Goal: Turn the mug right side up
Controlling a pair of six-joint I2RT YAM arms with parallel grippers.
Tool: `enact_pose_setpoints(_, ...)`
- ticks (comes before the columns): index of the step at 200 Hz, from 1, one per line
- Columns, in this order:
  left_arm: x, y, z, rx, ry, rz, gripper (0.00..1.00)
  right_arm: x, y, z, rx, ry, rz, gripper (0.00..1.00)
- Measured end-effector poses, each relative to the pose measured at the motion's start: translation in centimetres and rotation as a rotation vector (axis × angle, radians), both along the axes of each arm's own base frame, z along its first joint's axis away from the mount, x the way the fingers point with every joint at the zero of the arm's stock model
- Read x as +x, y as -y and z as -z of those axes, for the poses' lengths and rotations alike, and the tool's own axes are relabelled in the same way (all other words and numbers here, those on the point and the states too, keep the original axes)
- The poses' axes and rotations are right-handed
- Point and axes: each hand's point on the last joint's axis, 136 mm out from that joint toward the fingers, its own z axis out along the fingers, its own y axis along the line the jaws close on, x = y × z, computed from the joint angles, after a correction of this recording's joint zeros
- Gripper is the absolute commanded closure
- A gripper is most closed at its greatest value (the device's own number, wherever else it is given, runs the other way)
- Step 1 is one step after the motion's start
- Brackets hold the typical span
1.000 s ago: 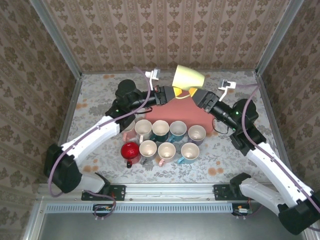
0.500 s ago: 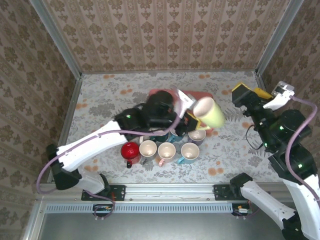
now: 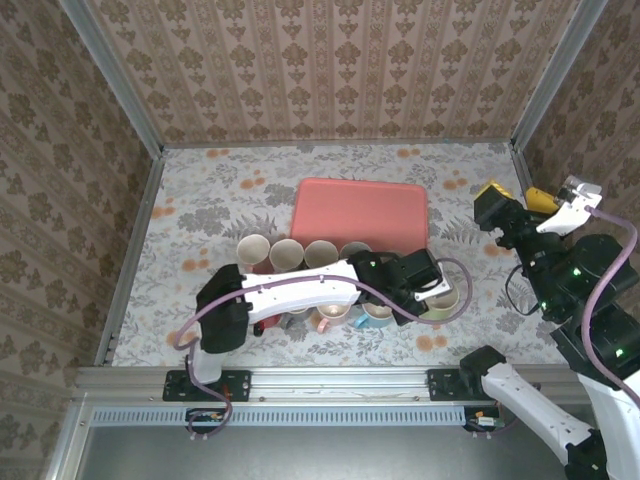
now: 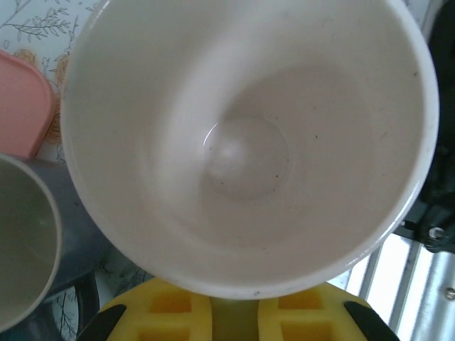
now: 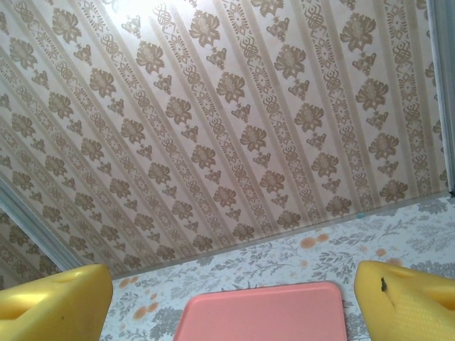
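Gripping the upright mug, left fingers; right fingers wide apart; floral tabletop, pink tray, patterned walls.

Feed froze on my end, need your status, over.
Left claw shut on pale yellow ceramic mug, mouth up. Right claw open, empty, off right. Grey mug close beside; touchdown unconfirmed.

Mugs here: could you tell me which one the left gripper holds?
The pale yellow mug at the front row's right end; only it sits in the left gripper.
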Motion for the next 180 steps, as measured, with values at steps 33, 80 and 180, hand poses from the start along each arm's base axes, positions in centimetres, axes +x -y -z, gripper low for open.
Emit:
enact_pose_setpoints(33,0.7,1.6,1.5,0.019,0.038,0.026,1.0,0.0,-0.3,0.9,-0.024,-0.014,-0.017,0.1)
enact_pose_setpoints(80,1.6,1.6,2.5,0.042,0.079,0.027,1.0,0.6,-0.9,2.4,-0.057,-0.051,-0.039,0.1)
enact_pose_setpoints(180,4.0,0.4,4.3,0.068,0.081,-0.024,0.98,1.5,-1.7,4.5,-0.093,-0.094,-0.061,0.09)
